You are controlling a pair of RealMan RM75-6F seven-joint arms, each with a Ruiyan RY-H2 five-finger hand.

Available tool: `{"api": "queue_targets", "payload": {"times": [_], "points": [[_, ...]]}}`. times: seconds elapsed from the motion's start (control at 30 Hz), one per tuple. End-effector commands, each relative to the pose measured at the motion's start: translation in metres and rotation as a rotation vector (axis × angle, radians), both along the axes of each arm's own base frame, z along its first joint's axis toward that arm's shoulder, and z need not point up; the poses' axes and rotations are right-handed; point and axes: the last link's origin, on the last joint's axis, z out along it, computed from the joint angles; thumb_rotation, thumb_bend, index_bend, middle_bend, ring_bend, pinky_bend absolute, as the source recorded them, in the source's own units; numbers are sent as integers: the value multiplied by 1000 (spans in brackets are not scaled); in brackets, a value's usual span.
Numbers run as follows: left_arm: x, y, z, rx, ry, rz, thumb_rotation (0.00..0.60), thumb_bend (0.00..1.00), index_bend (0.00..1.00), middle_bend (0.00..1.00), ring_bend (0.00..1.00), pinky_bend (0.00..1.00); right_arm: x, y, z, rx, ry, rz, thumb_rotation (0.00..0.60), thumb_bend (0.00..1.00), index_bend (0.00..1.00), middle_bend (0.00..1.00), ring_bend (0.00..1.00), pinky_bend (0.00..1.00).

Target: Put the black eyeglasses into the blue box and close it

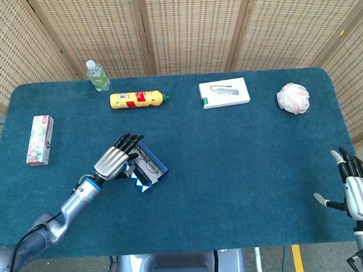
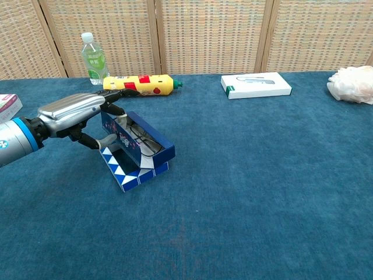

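Note:
The blue box (image 1: 148,170) (image 2: 143,154) lies on the table's left half, open. It holds the black eyeglasses (image 1: 149,163) (image 2: 143,142) and sits on top of a separate white-triangle-patterned box. My left hand (image 1: 114,161) (image 2: 76,111) is at the box's left side. Its fingers stretch over the blue box and the thumb touches it from below. My right hand (image 1: 355,188) rests open at the table's right front edge, far from the box and holding nothing.
Along the far edge stand a water bottle (image 1: 97,75) (image 2: 94,58), a lying yellow bottle (image 1: 138,99) (image 2: 139,85), a white flat box (image 1: 223,92) (image 2: 255,84) and a crumpled white bag (image 1: 293,98) (image 2: 351,83). A pink carton (image 1: 40,139) (image 2: 7,105) lies far left.

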Motion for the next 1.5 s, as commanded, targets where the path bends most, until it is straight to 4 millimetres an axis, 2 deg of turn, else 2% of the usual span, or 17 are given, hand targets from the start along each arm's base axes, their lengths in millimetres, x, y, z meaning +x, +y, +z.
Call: {"api": "queue_targets", "payload": {"times": [0.03, 0.3, 0.6, 0.87, 1.5], "points": [[0, -1, 2, -1, 2, -5, 600, 497, 802, 0, 0, 0, 0, 0, 0, 0, -1, 0, 600, 28, 0, 0, 0, 0], [-6, -12, 10, -21, 24, -42, 600, 499, 805, 0, 0, 0, 0, 0, 0, -2, 0, 1, 600, 28, 0, 0, 0, 0], [-16, -26, 34, -56, 51, -56, 600, 498, 806, 0, 0, 0, 0, 0, 0, 0, 1, 1, 600, 28, 0, 0, 0, 0], [-5, -28, 49, -173, 18, 38, 600, 498, 807, 0, 0, 0, 1, 0, 0, -1, 3, 3, 600, 26, 0, 0, 0, 0], [10, -17, 34, -211, 86, 103, 600, 497, 806, 0, 0, 0, 0, 1, 0, 1, -1, 2, 600, 28, 0, 0, 0, 0]]}}
